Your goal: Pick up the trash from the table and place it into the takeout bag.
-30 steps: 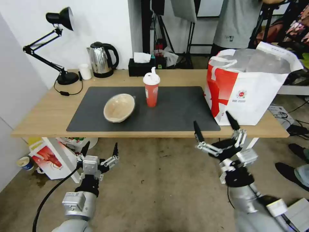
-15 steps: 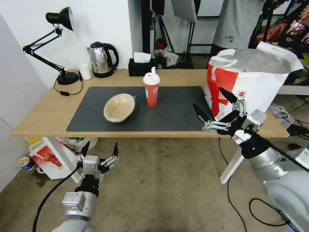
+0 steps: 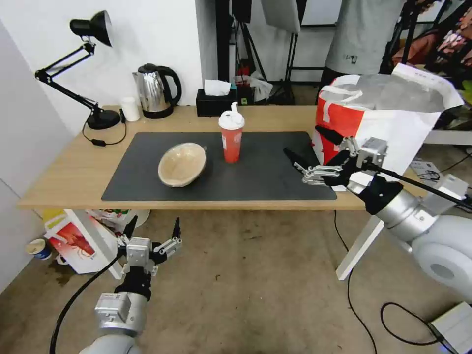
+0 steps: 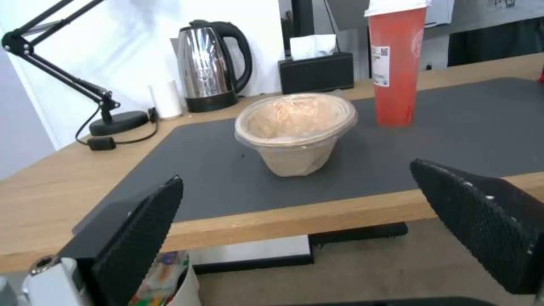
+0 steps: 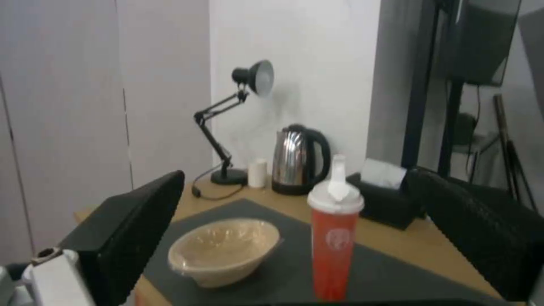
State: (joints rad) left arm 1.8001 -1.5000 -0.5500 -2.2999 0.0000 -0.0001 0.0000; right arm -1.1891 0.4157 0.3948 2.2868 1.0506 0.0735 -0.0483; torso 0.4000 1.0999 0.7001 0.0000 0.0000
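While the left gripper (image 3: 152,231) hangs parked below the near edge of the table (image 3: 69,172), over the concrete floor with its fingers spread and empty, the right gripper (image 3: 314,147) is up at table height, above the right end of the dark grey mat (image 3: 265,177) and just in front of the takeout bag (image 3: 393,142). Its two black fingers stand wide apart and hold nothing; they point toward the middle of the table.

On the mat two pieces of trash are in sight. A tall red cup (image 3: 231,137) with a white lid stands upright near the mat's middle, and a tan paper bowl (image 3: 182,164) sits to its left, upright with its mouth facing up. They stand near each other but not touching. In the right wrist view the red cup (image 5: 335,238) sits between the spread fingers, farther off, with the bowl (image 5: 224,250) beside it. In the left wrist view the bowl (image 4: 296,131) is framed the same way, cup (image 4: 395,68) behind it.

The takeout bag stands open on the right end of the table, its silver lining and a white handle showing at the top, its red panel facing the mat.

Along the back edge stand a black desk lamp (image 3: 91,69), a small white cup (image 3: 130,109), a steel kettle (image 3: 155,91) and a black tissue box (image 3: 215,101) — all well apart from either gripper.
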